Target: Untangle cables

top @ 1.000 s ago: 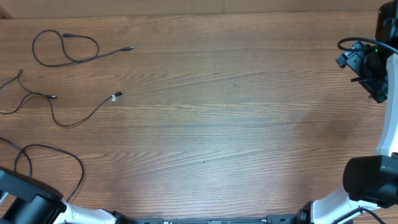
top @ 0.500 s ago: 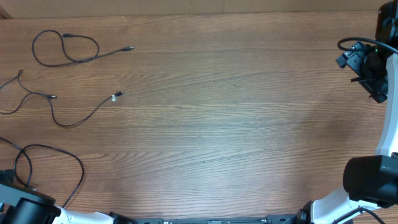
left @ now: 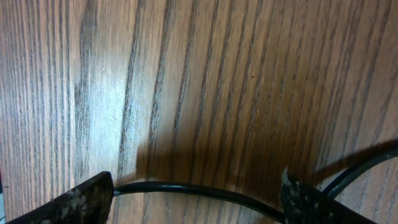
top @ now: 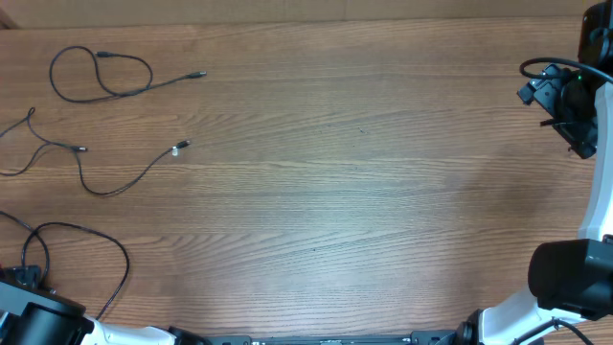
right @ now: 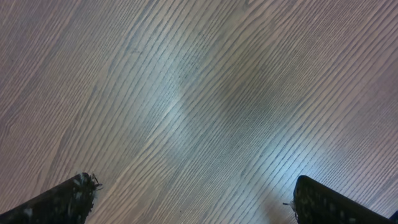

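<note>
Three thin black cables lie apart on the left of the wooden table: a looped cable [top: 101,79] at the back, a forked cable [top: 81,158] in the middle, and a near loop [top: 91,235] by the front-left corner. My left gripper [top: 27,281] sits low over that near loop. In the left wrist view it [left: 196,198] is open, with a stretch of the cable [left: 186,188] running across the wood between its two fingertips [left: 87,198] and a second strand [left: 364,168] at the right. My right gripper [right: 193,199] is open over bare wood at the far right [top: 572,120].
The picture's left edge cuts off parts of the middle and near cables. The right arm's base [top: 570,278] stands at the front right, with its own thick black lead [top: 536,65] by the wrist.
My left arm has moved down to just above the table, uncovering more of the near loop, whose left end has shifted slightly. The right arm has not moved.
</note>
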Controlling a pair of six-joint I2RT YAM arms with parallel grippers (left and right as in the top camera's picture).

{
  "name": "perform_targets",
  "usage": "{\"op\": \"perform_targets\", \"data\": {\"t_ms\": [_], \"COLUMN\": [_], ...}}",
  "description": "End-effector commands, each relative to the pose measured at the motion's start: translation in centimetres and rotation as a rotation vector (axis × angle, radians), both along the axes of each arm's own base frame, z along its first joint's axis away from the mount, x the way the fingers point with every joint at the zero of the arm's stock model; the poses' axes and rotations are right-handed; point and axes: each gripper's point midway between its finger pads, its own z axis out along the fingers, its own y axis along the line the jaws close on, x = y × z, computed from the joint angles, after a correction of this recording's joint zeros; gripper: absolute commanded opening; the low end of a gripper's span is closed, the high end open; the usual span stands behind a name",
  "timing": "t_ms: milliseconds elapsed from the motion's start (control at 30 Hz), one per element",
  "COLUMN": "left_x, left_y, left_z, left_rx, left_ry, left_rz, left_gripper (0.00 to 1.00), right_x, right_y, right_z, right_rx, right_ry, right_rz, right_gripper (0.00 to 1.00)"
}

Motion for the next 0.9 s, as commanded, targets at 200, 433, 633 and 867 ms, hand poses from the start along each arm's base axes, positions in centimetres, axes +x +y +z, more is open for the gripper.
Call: {"op": "perform_targets", "data": {"t_ms": [200, 433, 633, 867], "left_x": [-0.3, 0.2, 1.1, 3.4], "left_y": [-0.6, -1.1, -1.8, -4.9], "left_z": [-0.7, -1.2, -1.5, -2.7], "left_rx": [-0.028, -0.046, -0.084, -0.203], "left_ry": [0.006, -0.024, -0.076, -0.24], "left_rz": [-0.01, -0.025, -0.053, -0.021], "left_gripper": [0.83, 0.8, 0.62, 0.48], "right_x": [0.0, 0.0, 0.0, 0.0], "right_y": [0.0, 0.0, 0.0, 0.0], "right_z": [-0.1, 0.0, 0.0, -0.1], "right_rx": [0.0, 0.0, 0.0, 0.0], "right_ry": [0.001, 0.001, 0.001, 0.001], "right_rz": [0.002, 0.002, 0.002, 0.002], "right_gripper": [1.0, 1.0, 1.0, 1.0]}}
